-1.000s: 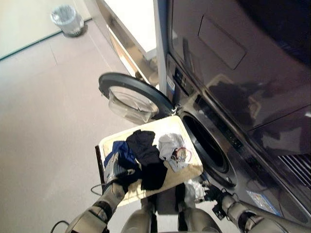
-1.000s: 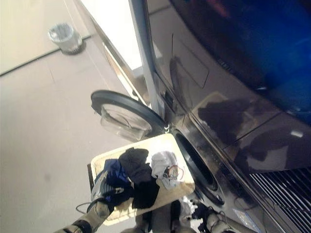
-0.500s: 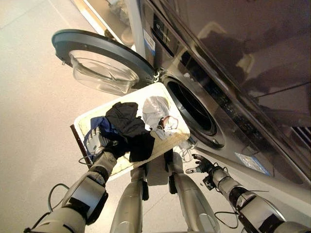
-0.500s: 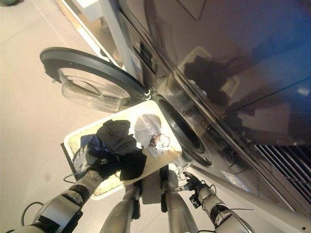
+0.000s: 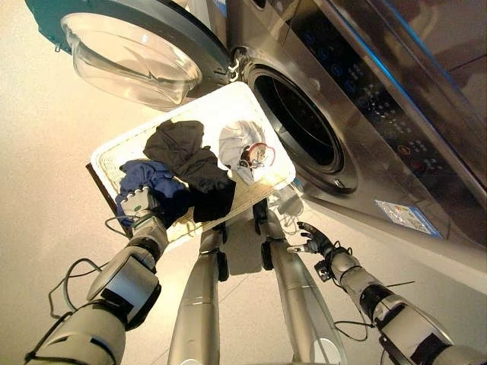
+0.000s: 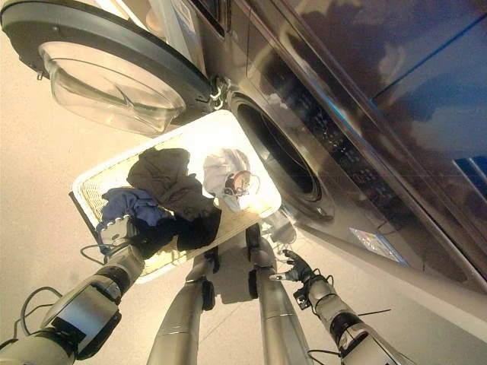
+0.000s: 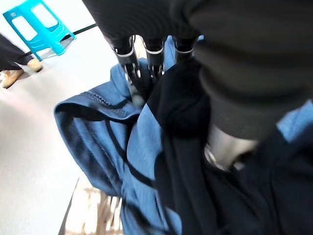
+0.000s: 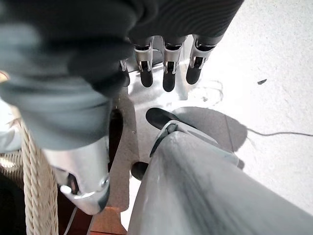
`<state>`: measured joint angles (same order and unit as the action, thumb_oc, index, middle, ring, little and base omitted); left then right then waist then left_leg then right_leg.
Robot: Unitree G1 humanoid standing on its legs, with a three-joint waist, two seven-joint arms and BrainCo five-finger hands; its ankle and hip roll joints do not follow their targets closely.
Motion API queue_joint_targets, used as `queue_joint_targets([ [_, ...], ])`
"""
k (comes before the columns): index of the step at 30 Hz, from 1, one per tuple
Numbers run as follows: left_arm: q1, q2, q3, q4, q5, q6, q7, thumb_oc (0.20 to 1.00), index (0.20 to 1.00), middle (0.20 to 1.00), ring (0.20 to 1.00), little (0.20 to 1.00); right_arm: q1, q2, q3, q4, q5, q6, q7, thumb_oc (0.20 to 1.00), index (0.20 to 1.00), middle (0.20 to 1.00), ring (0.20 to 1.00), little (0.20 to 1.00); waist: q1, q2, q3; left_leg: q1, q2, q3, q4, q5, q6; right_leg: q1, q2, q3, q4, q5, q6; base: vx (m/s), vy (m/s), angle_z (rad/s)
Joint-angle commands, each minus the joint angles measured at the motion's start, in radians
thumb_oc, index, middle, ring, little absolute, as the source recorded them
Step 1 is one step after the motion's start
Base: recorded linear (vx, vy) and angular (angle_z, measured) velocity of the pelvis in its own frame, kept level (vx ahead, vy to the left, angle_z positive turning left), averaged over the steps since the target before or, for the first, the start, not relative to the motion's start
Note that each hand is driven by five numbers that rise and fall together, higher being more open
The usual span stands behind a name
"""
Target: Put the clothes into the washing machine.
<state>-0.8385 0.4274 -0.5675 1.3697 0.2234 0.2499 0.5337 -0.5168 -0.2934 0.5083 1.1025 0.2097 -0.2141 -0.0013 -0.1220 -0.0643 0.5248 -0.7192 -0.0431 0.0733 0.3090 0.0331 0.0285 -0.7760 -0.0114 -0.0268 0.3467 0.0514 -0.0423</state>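
Note:
A white woven basket (image 5: 213, 110) stands in front of the washing machine's round drum opening (image 5: 300, 122), whose door (image 5: 129, 53) is swung wide open to the left. In the basket lie a blue garment (image 5: 144, 176), a black garment (image 5: 186, 156) and a white-grey garment (image 5: 242, 144). My left hand (image 5: 141, 204) is at the basket's near left corner, its fingers (image 7: 132, 63) curled into the blue garment (image 7: 98, 132), with black cloth bunched against the thumb. My right hand (image 5: 312, 239) hangs open and holding nothing below the basket's near right corner.
Light and shadow fall on the floor just under the basket's right corner, close to my right hand. The machine's dark front panel (image 5: 396, 152) runs along the right. A turquoise stool (image 7: 41, 24) and a person's shoe (image 7: 17, 73) are on the floor beyond the basket.
The camera has tipped down and closer, so the whole scene has shifted. My left hand stays on the blue garment. My right hand is still spread open.

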Motion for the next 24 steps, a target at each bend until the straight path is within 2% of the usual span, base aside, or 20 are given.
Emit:
queue_joint_targets([
  [1, 0.054, -0.005, 0.049, 0.024, -0.033, -0.019, -0.063, 0.200, 0.200, 0.200, 0.200, 0.200, 0.046, -0.034, -0.003, -0.076, 0.041, -0.050, -0.004, 1.000, 1.000, 1.000, 1.000, 1.000, 0.000, 0.014, -0.005, -0.041, -0.035, -0.027, 0.088, 0.011, 0.012, 0.001, -0.006, 0.022, -0.069, 0.096, 0.045, -0.04, 0.006, 0.01],
  [5, 0.078, -0.005, 0.057, 0.010, -0.053, -0.076, -0.045, 0.200, 0.200, 0.200, 0.200, 0.200, 0.058, -0.047, -0.015, -0.126, 0.067, -0.072, 0.004, 1.000, 1.000, 1.000, 1.000, 1.000, 0.006, 0.016, -0.005, -0.016, -0.035, -0.033, 0.065, 0.023, 0.008, 0.028, -0.005, 0.019, -0.076, 0.092, 0.045, -0.05, -0.010, 0.04],
  [7, 0.098, 0.007, 0.048, -0.024, -0.046, -0.164, -0.010, 0.200, 0.200, 0.200, 0.200, 0.200, 0.081, -0.061, -0.028, -0.188, 0.092, -0.108, 0.018, 1.000, 1.000, 1.000, 1.000, 1.000, 0.010, 0.013, -0.005, 0.026, -0.031, -0.035, 0.029, 0.037, 0.004, 0.066, -0.002, 0.019, -0.091, 0.095, 0.051, -0.06, -0.063, 0.07],
  [9, 0.106, 0.012, 0.051, -0.041, -0.049, -0.194, 0.005, 0.200, 0.200, 0.200, 0.200, 0.200, 0.090, -0.065, -0.032, -0.219, 0.101, -0.112, 0.016, 1.000, 1.000, 1.000, 1.000, 1.000, 0.012, 0.013, -0.005, 0.042, -0.030, -0.035, 0.012, 0.042, 0.004, 0.080, -0.002, 0.016, -0.096, 0.096, 0.054, -0.05, -0.054, 0.06],
  [10, 0.129, 0.020, 0.060, -0.097, -0.092, -0.238, 0.032, 0.200, 0.200, 0.200, 0.200, 0.200, 0.116, -0.076, -0.045, -0.289, 0.118, -0.121, 0.014, 1.000, 1.000, 1.000, 1.000, 1.000, 0.018, 0.014, -0.005, 0.081, -0.030, -0.036, -0.025, 0.054, 0.001, 0.118, -0.002, 0.012, -0.113, 0.098, 0.060, -0.05, -0.060, 0.05],
  [12, 0.145, 0.022, 0.071, -0.125, -0.103, -0.255, 0.043, 0.200, 0.200, 0.200, 0.200, 0.200, 0.133, -0.080, -0.051, -0.323, 0.124, -0.125, 0.012, 1.000, 1.000, 1.000, 1.000, 1.000, 0.022, 0.016, -0.005, 0.100, -0.031, -0.037, -0.044, 0.060, 0.000, 0.136, -0.002, 0.010, -0.120, 0.099, 0.063, -0.03, -0.053, 0.03],
  [14, 0.204, 0.033, 0.106, -0.230, -0.139, -0.294, 0.068, 0.200, 0.200, 0.200, 0.200, 0.200, 0.186, -0.097, -0.084, -0.443, 0.138, -0.122, 0.010, 1.000, 1.000, 1.000, 1.000, 1.000, 0.035, 0.025, -0.005, 0.164, -0.033, -0.042, -0.096, 0.073, -0.003, 0.196, -0.008, 0.000, -0.143, 0.098, 0.074, -0.02, -0.087, 0.02],
  [16, 0.255, 0.037, 0.136, -0.328, -0.153, -0.297, 0.087, 0.200, 0.200, 0.200, 0.200, 0.200, 0.227, -0.112, -0.113, -0.554, 0.140, -0.107, 0.003, 1.000, 1.000, 1.000, 1.000, 1.000, 0.045, 0.032, -0.005, 0.216, -0.035, -0.047, -0.131, 0.082, -0.006, 0.245, -0.016, -0.011, -0.162, 0.096, 0.081, -0.02, -0.074, 0.03],
  [19, 0.288, 0.037, 0.154, -0.376, -0.167, -0.315, 0.107, 0.200, 0.200, 0.200, 0.200, 0.200, 0.251, -0.115, -0.126, -0.604, 0.138, -0.110, -0.002, 1.000, 1.000, 1.000, 1.000, 1.000, 0.051, 0.036, -0.009, 0.239, -0.038, -0.054, -0.148, 0.085, -0.007, 0.267, -0.020, -0.016, -0.173, 0.095, 0.084, 0.00, -0.052, 0.12],
  [20, 0.420, 0.027, 0.221, -0.541, -0.151, -0.337, 0.182, 0.200, 0.200, 0.200, 0.200, 0.200, 0.326, -0.112, -0.196, -0.742, 0.115, -0.116, 0.009, 1.000, 1.000, 1.000, 1.000, 1.000, 0.075, 0.055, -0.053, 0.305, -0.058, -0.093, -0.215, 0.100, -0.004, 0.335, -0.025, -0.028, -0.224, 0.099, 0.093, 0.00, -0.109, 0.19],
  [21, 0.430, 0.026, 0.227, -0.552, -0.150, -0.338, 0.183, 0.200, 0.200, 0.200, 0.200, 0.200, 0.331, -0.111, -0.202, -0.750, 0.113, -0.119, 0.011, 1.000, 1.000, 1.000, 1.000, 1.000, 0.076, 0.056, -0.058, 0.307, -0.059, -0.095, -0.221, 0.103, -0.003, 0.337, -0.026, -0.029, -0.229, 0.101, 0.094, 0.02, -0.103, 0.16],
  [23, 0.525, 0.009, 0.284, -0.661, -0.185, -0.404, 0.201, 0.200, 0.200, 0.200, 0.200, 0.200, 0.372, -0.103, -0.248, -0.832, 0.100, -0.119, 0.022, 1.000, 1.000, 1.000, 1.000, 1.000, 0.090, 0.068, -0.089, 0.357, -0.064, -0.112, -0.267, 0.108, -0.003, 0.388, -0.031, -0.039, -0.263, 0.100, 0.099, 0.04, -0.049, 0.28],
  [24, 0.534, 0.007, 0.291, -0.673, -0.193, -0.416, 0.199, 0.200, 0.200, 0.200, 0.200, 0.200, 0.376, -0.102, -0.253, -0.841, 0.097, -0.121, 0.022, 1.000, 1.000, 1.000, 1.000, 1.000, 0.092, 0.069, -0.094, 0.358, -0.065, -0.113, -0.271, 0.111, -0.003, 0.390, -0.031, -0.040, -0.269, 0.102, 0.100, 0.05, -0.042, 0.21],
])
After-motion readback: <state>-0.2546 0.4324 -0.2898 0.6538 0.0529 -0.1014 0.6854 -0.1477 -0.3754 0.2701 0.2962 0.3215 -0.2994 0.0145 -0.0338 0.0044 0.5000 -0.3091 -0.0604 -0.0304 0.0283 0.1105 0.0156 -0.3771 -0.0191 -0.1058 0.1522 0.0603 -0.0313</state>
